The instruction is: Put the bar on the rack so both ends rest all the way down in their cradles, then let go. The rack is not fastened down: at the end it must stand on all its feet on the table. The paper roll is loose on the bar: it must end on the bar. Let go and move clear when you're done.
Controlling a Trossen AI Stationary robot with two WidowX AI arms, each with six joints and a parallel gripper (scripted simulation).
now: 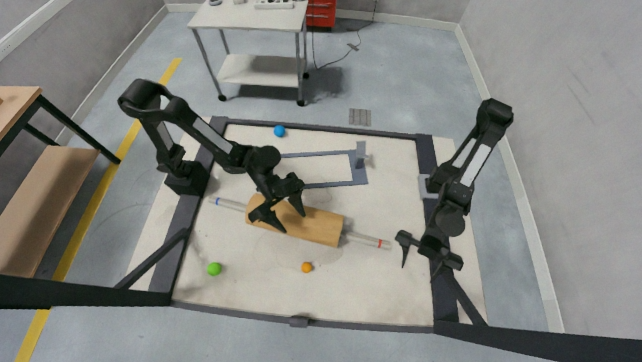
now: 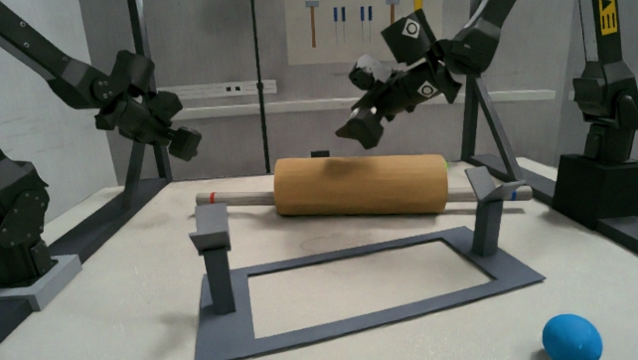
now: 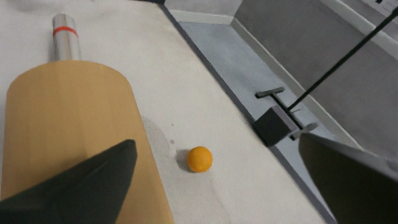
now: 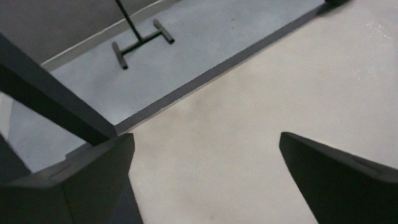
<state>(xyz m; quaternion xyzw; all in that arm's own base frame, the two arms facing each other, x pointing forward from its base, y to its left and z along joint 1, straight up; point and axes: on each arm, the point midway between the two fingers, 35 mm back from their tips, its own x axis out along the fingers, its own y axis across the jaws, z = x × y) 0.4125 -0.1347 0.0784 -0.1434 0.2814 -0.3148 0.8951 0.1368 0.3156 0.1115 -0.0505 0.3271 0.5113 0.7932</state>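
The bar lies on the table beside the rack, with a red band near one end and a blue band near the other. The tan paper roll is around its middle. The grey rack stands flat on the table, both cradles empty; in the top view the left arm hides one. My left gripper is open and empty above the roll. My right gripper is open and empty, raised beyond the bar's red-banded end.
An orange ball and a green ball lie on the roll's side away from the rack. A blue ball lies on the rack's far side. Dark frame rails edge the table, with slanted struts at two corners.
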